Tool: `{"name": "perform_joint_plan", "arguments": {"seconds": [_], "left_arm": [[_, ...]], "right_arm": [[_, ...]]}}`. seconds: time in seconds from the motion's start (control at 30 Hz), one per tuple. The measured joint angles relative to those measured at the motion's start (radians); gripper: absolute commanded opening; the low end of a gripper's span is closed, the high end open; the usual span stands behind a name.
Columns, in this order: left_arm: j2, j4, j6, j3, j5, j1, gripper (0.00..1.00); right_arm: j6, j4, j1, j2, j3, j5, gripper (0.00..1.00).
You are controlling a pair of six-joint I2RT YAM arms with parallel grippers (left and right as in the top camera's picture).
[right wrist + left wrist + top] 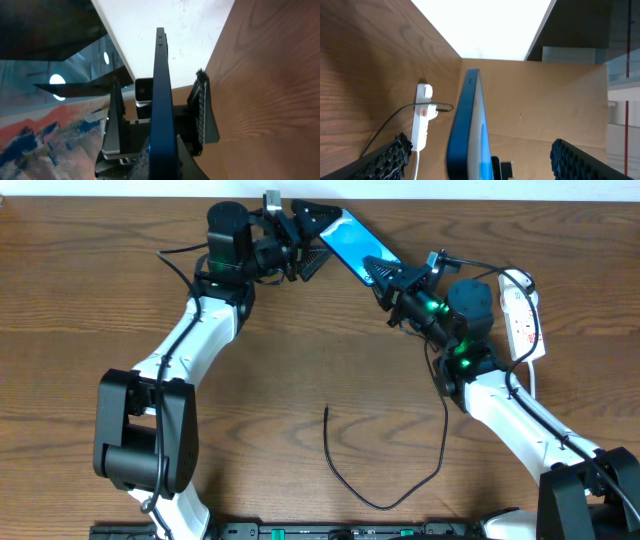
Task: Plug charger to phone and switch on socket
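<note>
Indoors, at what looks like a robotics lab bench. My left arm [190, 340] and right arm [520, 415], white and black, rise from a black rail [300, 531] at the near edge of a wood-grain table [320, 370]. Behind it is a plain white wall [190, 20]. My right wrist camera catches round ceiling lights [56, 80] and an orange-and-blue mural [45, 137], so the room is office-like.

Glossy phone [352, 242], matt wood-grain table [300, 360]

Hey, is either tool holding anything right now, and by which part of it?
The right tool is shut on the phone, clamping one short end. The left tool is open around the opposite end, its fingers clear of it.
</note>
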State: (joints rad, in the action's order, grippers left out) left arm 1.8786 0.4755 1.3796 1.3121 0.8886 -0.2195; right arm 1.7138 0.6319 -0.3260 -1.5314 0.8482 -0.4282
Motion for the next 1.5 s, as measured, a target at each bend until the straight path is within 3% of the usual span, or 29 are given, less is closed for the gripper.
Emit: {"name": "perform_joint_plan", "arguments": {"seconds": [0.6,0.8,1.0,1.2,1.3,1.5], "left_arm": [[0.000,0.000,0.000,0.000,-0.108,-0.013,0.89],[0.000,0.001,-0.003,0.000,-0.111,-0.013,0.53],[0.000,0.000,-0.002,0.000,-0.114,-0.013,0.27],[0.000,-0.003,-0.001,0.000,-0.117,-0.013,0.21],[0.000,-0.006,-0.003,0.000,-0.118,-0.013,0.08],[0.000,-0.013,0.030,0.000,-0.122,-0.013,0.08]], "right_arm": [[0.116,0.000,-0.073,0.000,0.000,0.048,0.01],[0.117,0.000,-0.073,0.000,0.000,0.059,0.01],[0.134,0.000,-0.082,0.000,0.000,0.066,0.01],[0.137,0.010,-0.091,0.000,0.000,0.080,0.01],[0.137,0.013,-0.091,0.000,0.000,0.081,0.01],[0.108,0.008,-0.094,0.000,0.000,0.084,0.01]]}}
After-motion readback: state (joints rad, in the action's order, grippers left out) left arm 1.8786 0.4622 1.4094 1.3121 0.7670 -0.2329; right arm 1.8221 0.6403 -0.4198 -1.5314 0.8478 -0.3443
